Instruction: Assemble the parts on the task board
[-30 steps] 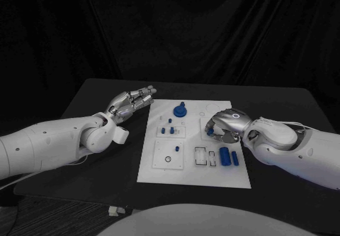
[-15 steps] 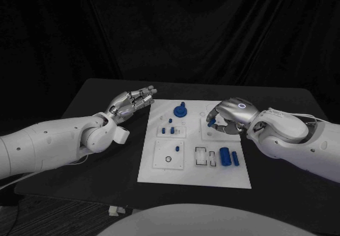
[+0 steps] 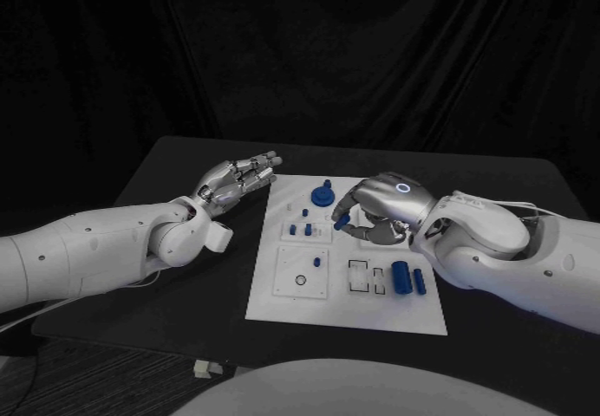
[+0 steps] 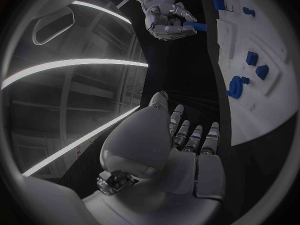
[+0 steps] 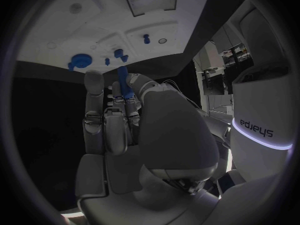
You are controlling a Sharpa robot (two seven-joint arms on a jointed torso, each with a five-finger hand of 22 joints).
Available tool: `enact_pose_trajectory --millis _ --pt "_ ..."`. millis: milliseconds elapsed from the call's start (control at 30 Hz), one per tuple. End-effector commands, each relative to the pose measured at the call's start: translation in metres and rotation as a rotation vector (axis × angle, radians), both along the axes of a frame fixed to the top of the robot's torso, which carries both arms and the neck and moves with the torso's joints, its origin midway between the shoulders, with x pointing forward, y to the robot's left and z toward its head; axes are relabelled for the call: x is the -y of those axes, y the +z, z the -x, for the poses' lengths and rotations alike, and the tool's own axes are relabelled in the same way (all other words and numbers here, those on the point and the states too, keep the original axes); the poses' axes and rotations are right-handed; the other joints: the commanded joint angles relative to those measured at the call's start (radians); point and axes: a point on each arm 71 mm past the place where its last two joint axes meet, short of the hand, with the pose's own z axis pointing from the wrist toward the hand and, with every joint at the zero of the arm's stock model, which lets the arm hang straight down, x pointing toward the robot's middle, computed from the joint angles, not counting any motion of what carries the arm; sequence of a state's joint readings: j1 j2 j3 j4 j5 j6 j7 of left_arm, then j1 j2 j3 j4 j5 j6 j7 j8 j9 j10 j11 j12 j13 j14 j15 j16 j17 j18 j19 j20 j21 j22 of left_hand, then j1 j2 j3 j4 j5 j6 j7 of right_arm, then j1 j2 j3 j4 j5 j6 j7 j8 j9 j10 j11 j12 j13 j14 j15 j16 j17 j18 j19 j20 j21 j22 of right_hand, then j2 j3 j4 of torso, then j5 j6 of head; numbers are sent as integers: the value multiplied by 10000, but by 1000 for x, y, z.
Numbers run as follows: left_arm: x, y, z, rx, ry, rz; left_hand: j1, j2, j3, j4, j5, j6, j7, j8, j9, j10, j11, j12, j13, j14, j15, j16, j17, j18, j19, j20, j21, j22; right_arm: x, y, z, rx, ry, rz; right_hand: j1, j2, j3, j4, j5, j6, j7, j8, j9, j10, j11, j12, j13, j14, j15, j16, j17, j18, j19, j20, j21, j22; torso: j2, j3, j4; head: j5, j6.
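Right hand [image 3: 381, 208] raised over the middle of the white task board [image 3: 300, 303], pinching a slim blue peg [image 3: 342, 221] between thumb and fingers, other fingers curled in. Peg [image 5: 123, 80] seen from the right wrist view sticking out past the fingertips, pointing toward the board [image 5: 75, 25]. Word "edjeys" legible in dark letters on a white housing [image 5: 256, 130] in that same view (no other writing readable anywhere).

Left hand [image 3: 234, 181] off the board's far left corner, above the black counter [image 3: 150, 217], palm sideways, fingers spread and slightly bent, holding nothing. Same hand [image 4: 187, 140] in the left wrist view with fingers apart, the board [image 4: 262, 115] just beside them.

On the board: a round blue knob piece [image 3: 322, 194] near the far edge, two small blue pieces [image 3: 302, 230] standing in a square recess just nearer, one small blue piece [image 3: 316, 260] in the next plate beside a dark ring [image 3: 300, 280]. Nearer the right edge, a thick blue cylinder [image 3: 401, 277] lying with a thinner blue pin [image 3: 419, 281] just beside it, next to two outlined rectangular slots [image 3: 367, 275].
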State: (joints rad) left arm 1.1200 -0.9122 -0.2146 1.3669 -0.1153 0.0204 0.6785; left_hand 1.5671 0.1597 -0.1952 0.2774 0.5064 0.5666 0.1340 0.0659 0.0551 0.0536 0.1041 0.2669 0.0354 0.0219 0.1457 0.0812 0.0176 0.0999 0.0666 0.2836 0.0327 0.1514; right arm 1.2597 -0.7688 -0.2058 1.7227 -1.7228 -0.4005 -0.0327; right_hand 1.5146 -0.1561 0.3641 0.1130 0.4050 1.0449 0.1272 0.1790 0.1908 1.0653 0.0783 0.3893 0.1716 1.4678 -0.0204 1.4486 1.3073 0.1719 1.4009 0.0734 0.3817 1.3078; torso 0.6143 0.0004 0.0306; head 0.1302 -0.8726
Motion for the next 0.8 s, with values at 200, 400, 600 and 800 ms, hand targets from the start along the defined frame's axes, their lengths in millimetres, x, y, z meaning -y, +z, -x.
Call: enact_pose_trajectory --millis 200,400,600,800 --pt "-2 8 1 925 188 540 49 -6 5 56 10 -44 -28 30 3 -4 15 31 7 -32 -151 -62 -17 29 -122 -3 -80 -105 -38 -18 24 -308 1054 147 65 35 7 -65 -89 -5 25 -52 10 219 -174 -77 -4 638 -9 35 1349 -173 71 -15 42 571 6 -2 -15 216 0" --pt "-2 8 1 928 194 541 42 0 4 63 9 -43 -34 30 3 -3 -2 37 7 -34 -129 -64 -17 34 -126 2 -82 -110 -57 -31 33 -659 1503 219 77 46 25 -98 -139 -42 41 -96 7 192 -157 -127 -16 636 -1 24 1337 -172 60 -14 40 567 8 -4 0 325 0" --pt "-3 8 2 952 225 539 -54 12 -41 91 -17 -288 -153 -22 -23 -82 -137 -129 -17 -135 -273 -293 -62 59 -272 -4 -144 -377 -69 -45 41 -973 1782 443 64 62 41 -120 -183 -96 66 -156 0 147 -130 -195 -34 633 20 17 1332 -176 41 -5 34 562 7 2 17 364 0" --pt "-4 8 2 969 249 535 -99 21 -66 83 -14 -542 -218 -79 -50 -135 -207 -223 -29 -184 -398 -462 -97 97 -319 -27 -155 -446 -76 -59 45 -1118 1886 752 58 57 39 -124 -195 -104 70 -166 0 140 -125 -207 -37 628 24 2 1316 -174 33 -3 13 557 7 -1 9 404 0"
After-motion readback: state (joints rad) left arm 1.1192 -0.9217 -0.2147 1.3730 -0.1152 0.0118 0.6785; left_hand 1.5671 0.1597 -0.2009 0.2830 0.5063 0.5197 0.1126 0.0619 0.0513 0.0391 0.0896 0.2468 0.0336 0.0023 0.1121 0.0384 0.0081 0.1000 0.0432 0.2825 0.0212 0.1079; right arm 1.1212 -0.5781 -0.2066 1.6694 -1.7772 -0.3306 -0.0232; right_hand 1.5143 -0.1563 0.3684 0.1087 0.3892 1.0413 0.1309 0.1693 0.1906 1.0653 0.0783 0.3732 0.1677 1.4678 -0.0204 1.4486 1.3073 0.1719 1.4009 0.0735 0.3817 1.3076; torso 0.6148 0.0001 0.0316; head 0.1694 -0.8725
